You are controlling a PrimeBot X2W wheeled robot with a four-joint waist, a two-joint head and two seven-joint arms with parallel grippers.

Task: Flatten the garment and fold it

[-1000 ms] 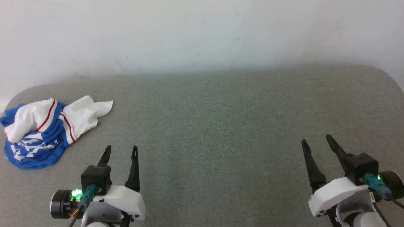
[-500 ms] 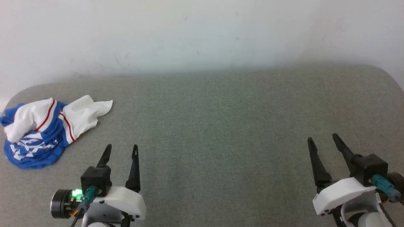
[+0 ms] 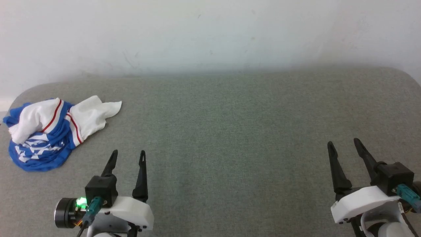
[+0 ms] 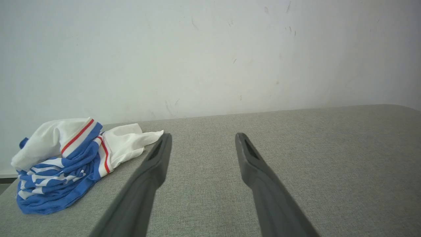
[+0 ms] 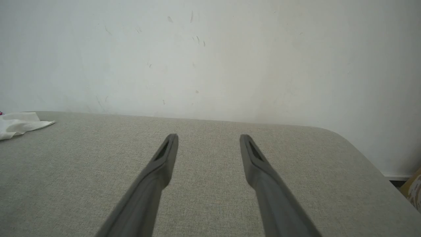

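Note:
The garment [image 3: 49,131] lies crumpled in a heap at the far left of the grey table: blue cloth with white print, white sleeves and red-and-white trim. The left wrist view has the garment [image 4: 69,161] to the left of the fingers, and a white sleeve tip [image 5: 19,124] reaches into the right wrist view's left edge. My left gripper [image 3: 128,154] hovers open near the front edge, to the right of and nearer than the heap, touching nothing. My right gripper [image 3: 343,142] stands open at the lower right, far from the cloth.
The grey fabric-covered table [image 3: 230,131] has rounded corners and backs onto a white wall [image 3: 210,36]. Its right edge [image 5: 368,158] drops off close to my right gripper. A yellowish object [image 5: 415,189] sits beyond that edge.
The head camera has shifted a little, so the whole picture has slid. My right gripper has drawn very slightly to the right. The garment and left gripper stay put.

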